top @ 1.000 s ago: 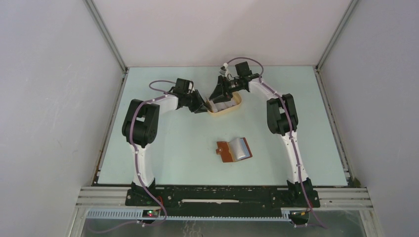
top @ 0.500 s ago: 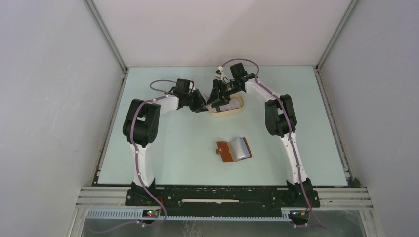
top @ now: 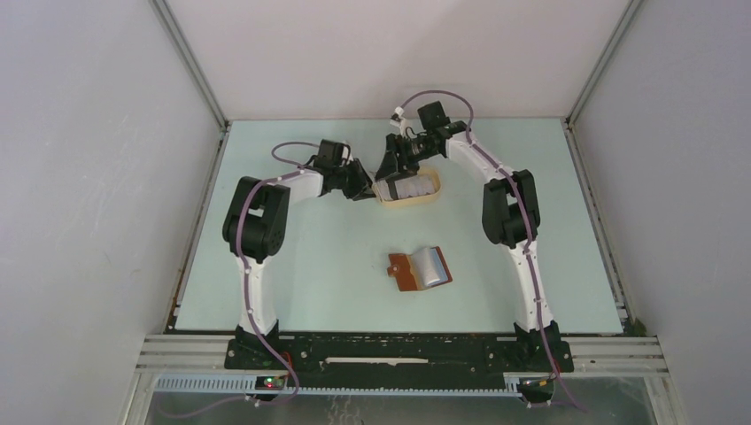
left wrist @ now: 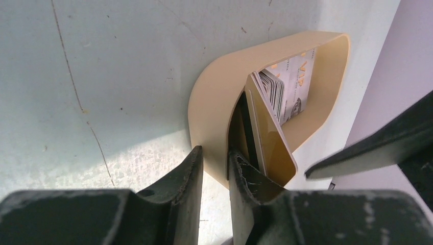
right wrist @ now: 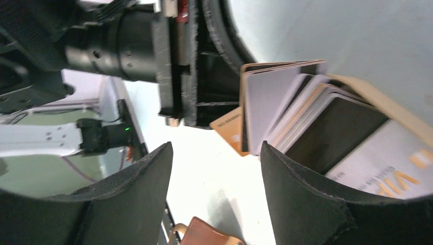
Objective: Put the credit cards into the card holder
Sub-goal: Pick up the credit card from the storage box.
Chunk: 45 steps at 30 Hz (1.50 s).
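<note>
Several credit cards (right wrist: 306, 109) stand fanned on edge in a tan oval tray (top: 434, 191) at the back of the table; they also show as a stack (left wrist: 283, 87) in the left wrist view. My left gripper (left wrist: 214, 150) is shut on the tray's (left wrist: 214, 102) left end wall, one finger outside and one inside. My right gripper (right wrist: 214, 153) hangs open just over the tray's left end, beside the cards and holding nothing. The reddish-brown card holder (top: 406, 273) lies open mid-table with a grey card (top: 431, 266) on it.
Both arms meet at the tray, the left gripper (top: 370, 189) and the right gripper (top: 392, 173) close together. The enclosure's walls rise along the table's left, right and back edges. Part of the card holder (right wrist: 204, 236) shows below the right fingers.
The tray has shifted slightly to the right with my left gripper on its wall. My right gripper dipped at the tray's left end, then drew back a little, still open.
</note>
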{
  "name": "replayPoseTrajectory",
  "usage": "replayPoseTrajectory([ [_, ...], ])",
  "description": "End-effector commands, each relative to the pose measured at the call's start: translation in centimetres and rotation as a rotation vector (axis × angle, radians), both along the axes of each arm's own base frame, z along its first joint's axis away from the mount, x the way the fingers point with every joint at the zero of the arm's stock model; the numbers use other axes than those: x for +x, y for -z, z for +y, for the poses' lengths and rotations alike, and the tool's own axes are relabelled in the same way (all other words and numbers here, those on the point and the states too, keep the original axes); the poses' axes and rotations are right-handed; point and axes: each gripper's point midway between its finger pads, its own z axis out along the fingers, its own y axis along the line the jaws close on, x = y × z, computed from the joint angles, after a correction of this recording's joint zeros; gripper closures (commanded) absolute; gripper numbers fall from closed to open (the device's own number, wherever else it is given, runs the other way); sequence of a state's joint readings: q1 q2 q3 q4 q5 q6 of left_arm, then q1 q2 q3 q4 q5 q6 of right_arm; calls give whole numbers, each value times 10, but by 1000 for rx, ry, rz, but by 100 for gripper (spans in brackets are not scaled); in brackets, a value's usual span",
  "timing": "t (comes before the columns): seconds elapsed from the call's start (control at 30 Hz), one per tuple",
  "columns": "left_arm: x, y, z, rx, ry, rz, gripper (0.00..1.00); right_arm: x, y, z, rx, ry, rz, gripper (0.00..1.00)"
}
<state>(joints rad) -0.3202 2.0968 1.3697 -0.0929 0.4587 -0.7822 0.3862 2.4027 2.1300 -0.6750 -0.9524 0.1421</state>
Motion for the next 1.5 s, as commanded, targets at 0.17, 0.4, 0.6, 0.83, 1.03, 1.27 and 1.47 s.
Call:
replayPoseTrajectory([
  [0.17, 18, -28, -12, -9, 47, -94, 70, 29, 24, -14, -224, 128, -105, 26],
  [0.4, 18, -29, -14, 28, 68, -105, 69, 24, 52, -7, -250, 115, -58, 26],
  [0.6, 16, -29, -14, 47, 70, -102, 69, 23, 57, -13, -279, 119, -52, 33],
  [0.83, 16, -30, -14, 55, 73, -107, 69, 33, 43, -36, -242, 154, -46, 47],
  [1.03, 17, -31, -19, 59, 88, -106, 69, 35, 41, -43, -223, 159, -33, 59],
  [1.27, 16, -29, -19, 66, 92, -101, 69, 33, 42, -48, -195, 154, -2, 71],
  [1.47, 16, -28, -17, 79, 92, -97, 69, 34, 38, -59, -172, 164, 16, 72],
])
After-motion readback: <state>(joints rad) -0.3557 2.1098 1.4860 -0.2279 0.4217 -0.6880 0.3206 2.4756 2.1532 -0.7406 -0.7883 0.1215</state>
